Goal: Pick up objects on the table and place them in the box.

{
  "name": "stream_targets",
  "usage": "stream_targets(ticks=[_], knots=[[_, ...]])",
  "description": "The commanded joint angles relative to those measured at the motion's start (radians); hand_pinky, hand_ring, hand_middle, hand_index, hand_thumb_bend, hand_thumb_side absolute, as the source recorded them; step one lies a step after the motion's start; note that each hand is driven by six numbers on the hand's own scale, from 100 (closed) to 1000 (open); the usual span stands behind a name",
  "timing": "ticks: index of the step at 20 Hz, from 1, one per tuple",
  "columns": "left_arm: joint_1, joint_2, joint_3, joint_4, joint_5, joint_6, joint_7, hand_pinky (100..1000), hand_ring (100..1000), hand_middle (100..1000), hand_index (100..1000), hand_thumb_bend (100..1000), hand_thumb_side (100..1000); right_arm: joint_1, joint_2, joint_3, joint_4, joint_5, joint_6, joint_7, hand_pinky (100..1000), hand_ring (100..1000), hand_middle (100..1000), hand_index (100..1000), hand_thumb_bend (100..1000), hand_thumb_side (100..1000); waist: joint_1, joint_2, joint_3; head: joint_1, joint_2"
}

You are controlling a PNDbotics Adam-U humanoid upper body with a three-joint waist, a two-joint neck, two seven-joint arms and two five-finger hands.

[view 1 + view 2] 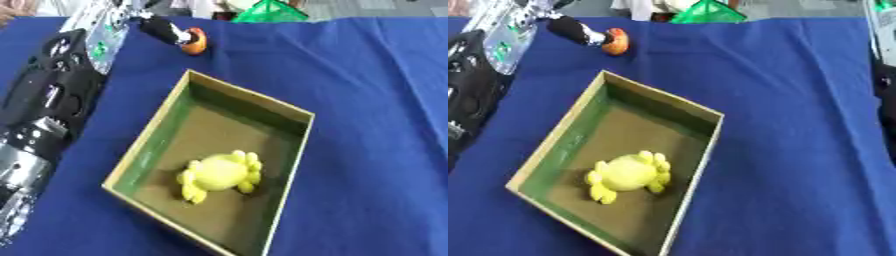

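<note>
Your left hand (166, 30) has its black fingers touching a small round orange object (196, 41) on the blue cloth, though whether they pinch it cannot be told, while the yellow soft toy (220, 174) lies well below them inside the open green-walled cardboard box (149, 145).

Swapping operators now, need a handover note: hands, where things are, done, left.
Left hand: reached out to the far edge of the blue table, fingers touching a small orange object; cannot tell if it is gripped.
Right hand: not visible; only part of the right arm shows at the right edge of the right eye view.
Box: open, near the table's middle.
Done: yellow toy lies inside the box.
Left: the orange object still has to go in.
</note>
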Motion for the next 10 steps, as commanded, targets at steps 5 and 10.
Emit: stream_targets(ticks=[5,10], knots=[[-0.033,0.009,0.038,0.019,-0.013,0.028,-0.013,811,855,858,907,425,183,-0.018,-0.020,-0.020,-0.030,-0.018,0.015,-0.002,756,770,788,849,347,556,0.001,-0.003,-0.018,0.024,-0.031],[-0.033,0.011,0.052,0.035,-0.030,0.061,-0.005,809,858,872,915,369,100,-0.023,-0.026,-0.023,-0.034,-0.024,0.019,-0.003,757,769,786,849,343,556,0.000,0.011,-0.032,0.040,-0.048]])
